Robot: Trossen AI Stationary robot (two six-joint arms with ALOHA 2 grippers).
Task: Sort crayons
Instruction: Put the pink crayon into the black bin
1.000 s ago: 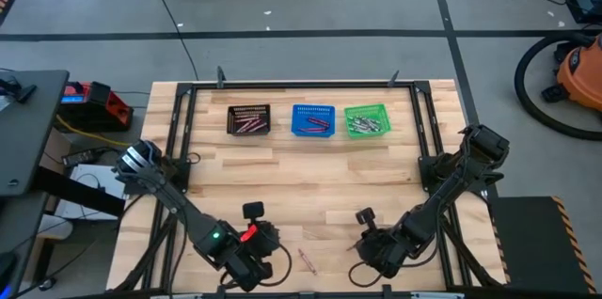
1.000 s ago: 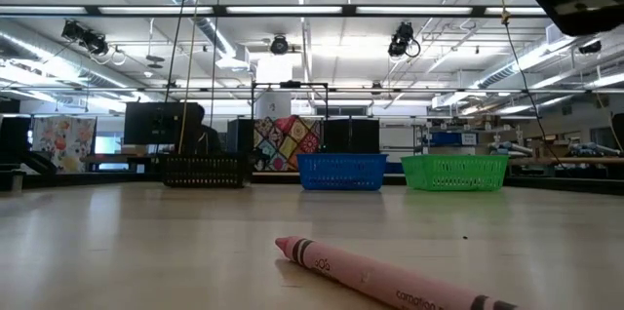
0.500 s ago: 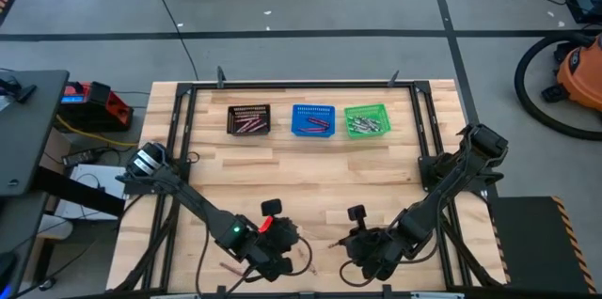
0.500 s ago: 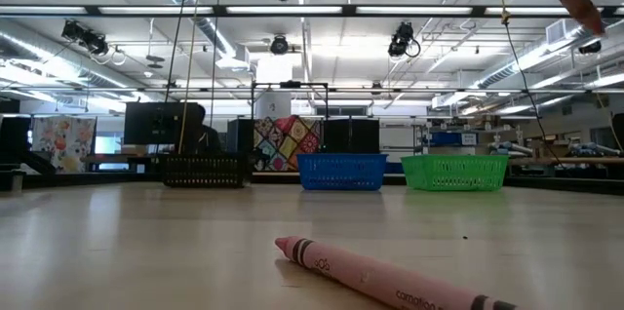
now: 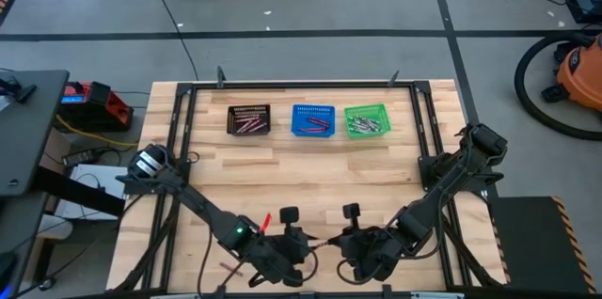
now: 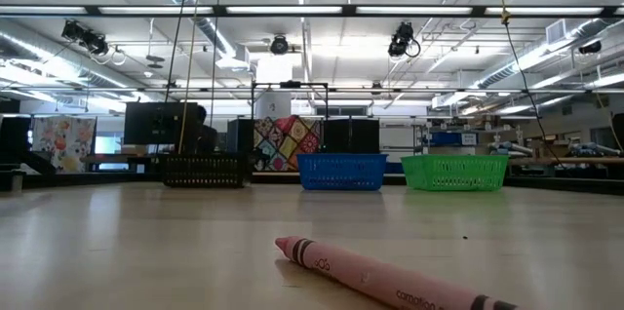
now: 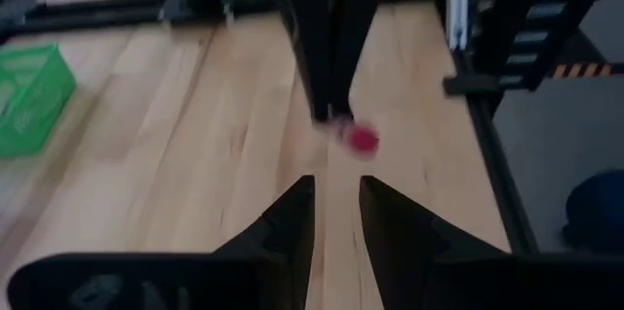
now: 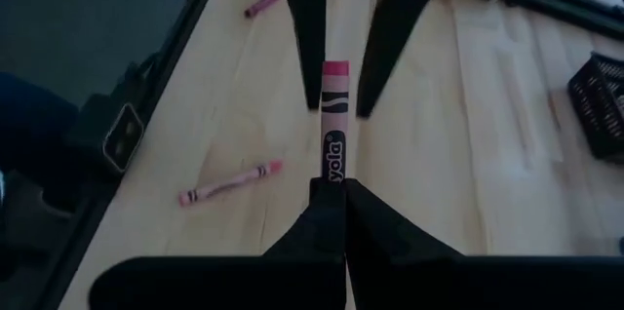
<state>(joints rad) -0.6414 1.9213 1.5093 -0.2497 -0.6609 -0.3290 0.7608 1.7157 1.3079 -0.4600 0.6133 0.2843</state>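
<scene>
Both arms meet low in the centre of the high view, near the table's (image 5: 301, 172) front edge.

Right claw (image 8: 333, 191): fingers pressed together, pinching a pink crayon (image 8: 333, 120) by one end. The crayon sticks straight out past the fingertips, its far end lying between the two dark fingers (image 8: 304, 27) of the other arm, seen across the middle top of the right wrist frame.

Left claw (image 7: 336, 203): fingers spread, a gap between them. Just ahead of the gap, in the frame's centre, the round pink end of the held crayon (image 7: 363, 139) faces it, beside the right arm's dark fingers. Cannot tell whether the left fingers touch it.

Other crayons: one pink, lying loose on the table (image 8: 231, 183) left of centre in the right wrist frame; another near the upper left (image 8: 263, 2). One pink crayon lies close in the low view's foreground (image 6: 390, 276).

Upper centre of the high view: a black basket (image 5: 249, 119), blue basket (image 5: 313, 120) and green basket (image 5: 367, 119) in a row, each holding crayons.
</scene>
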